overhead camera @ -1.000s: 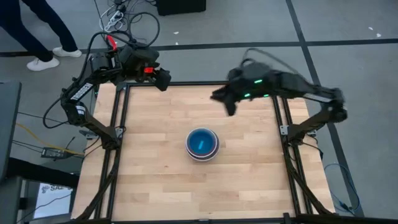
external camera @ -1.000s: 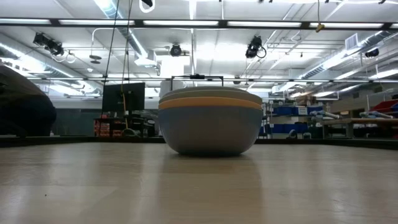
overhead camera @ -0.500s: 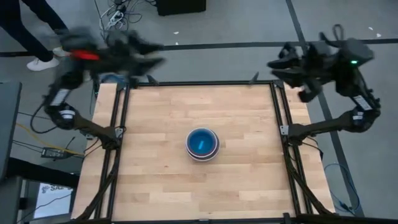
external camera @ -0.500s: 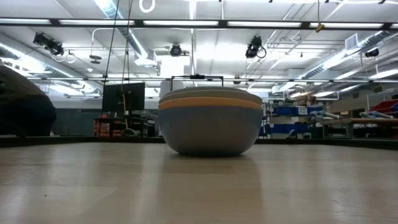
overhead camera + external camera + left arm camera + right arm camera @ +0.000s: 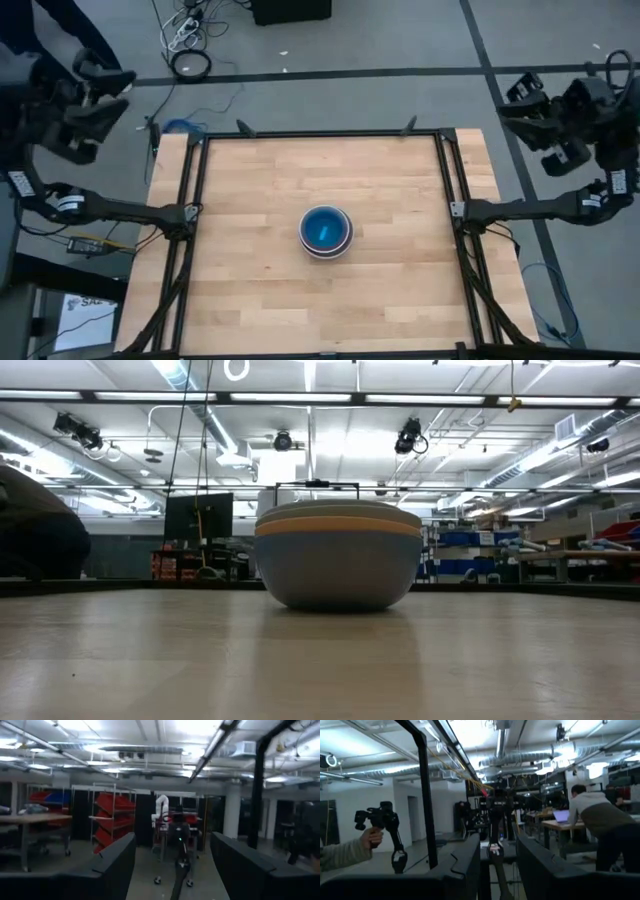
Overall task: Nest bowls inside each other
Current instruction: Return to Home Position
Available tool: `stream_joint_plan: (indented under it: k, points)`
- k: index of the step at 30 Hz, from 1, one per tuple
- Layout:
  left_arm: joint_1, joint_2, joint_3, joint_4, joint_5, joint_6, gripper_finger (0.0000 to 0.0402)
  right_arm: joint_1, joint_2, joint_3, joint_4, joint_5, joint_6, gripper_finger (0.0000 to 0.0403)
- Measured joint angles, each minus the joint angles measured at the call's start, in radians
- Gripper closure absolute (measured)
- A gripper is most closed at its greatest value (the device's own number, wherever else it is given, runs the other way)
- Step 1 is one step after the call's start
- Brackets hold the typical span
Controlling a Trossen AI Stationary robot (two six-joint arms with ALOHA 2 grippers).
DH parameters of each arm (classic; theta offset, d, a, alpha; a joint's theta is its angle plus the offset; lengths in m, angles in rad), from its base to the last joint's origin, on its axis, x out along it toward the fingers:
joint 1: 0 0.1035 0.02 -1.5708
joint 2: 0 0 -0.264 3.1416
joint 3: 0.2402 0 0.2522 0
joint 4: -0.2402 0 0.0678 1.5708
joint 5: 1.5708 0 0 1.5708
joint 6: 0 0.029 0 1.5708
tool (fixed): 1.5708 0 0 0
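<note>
The bowls stand nested in one stack at the middle of the table, its base resting on the wood. From above, the blue bowl's inside shows within a pale rim. In the low view the stack shows a grey outer wall with an orange band and a pale rim above it. My left gripper is off the table's far left corner, raised and open. My right gripper is beyond the table's far right corner, raised and open. Nothing is between either pair of fingers.
A black frame runs along the table's edges. Cables lie on the floor behind the table. In the right wrist view, a sleeved hand holds a device and a person leans over a desk.
Both arms have drawn back from over the table's far edge, the left one out past the left side and the right one out past the right side. Both have risen, and their grippers have tipped up from pointing down. The stack of bowls has stayed where it was.
</note>
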Motion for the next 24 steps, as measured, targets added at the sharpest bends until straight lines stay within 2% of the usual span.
stream_joint_plan:
  k: [1,5,7,12,14,18,24]
  points:
    - [0.0,-0.011,-0.01,0.002,0.022,0.018,0.0138,0.0,-0.008,0.0,-0.018,0.002,-0.001,0.0288]
    - [0.0,-0.037,-0.084,0.113,0.299,0.079,0.0138,0.0,-0.032,0.0,-0.073,0.029,-0.026,0.0289]
    - [0.0,-0.045,-0.139,0.172,0.383,0.095,0.0138,0.0,-0.04,0.0,-0.101,0.045,-0.025,0.0288]
    - [0.0,-0.084,-0.34,0.228,0.39,0.089,0.0138,0.0,-0.059,-0.001,-0.202,0.17,-0.008,0.0287]
    - [0.0,-0.113,-0.452,0.314,0.421,0.084,0.0138,0.0,-0.063,-0.005,-0.239,0.189,0.034,0.0289]
    - [0.0,-0.219,-0.71,0.532,0.46,0.043,0.0138,0.001,-0.068,-0.081,-0.224,0.039,0.031,0.0289]
    - [0.0,-0.45,-1.097,0.894,0.377,-0.104,0.0138,0.001,-0.108,-0.284,-0.078,-0.032,0.048,0.0289]
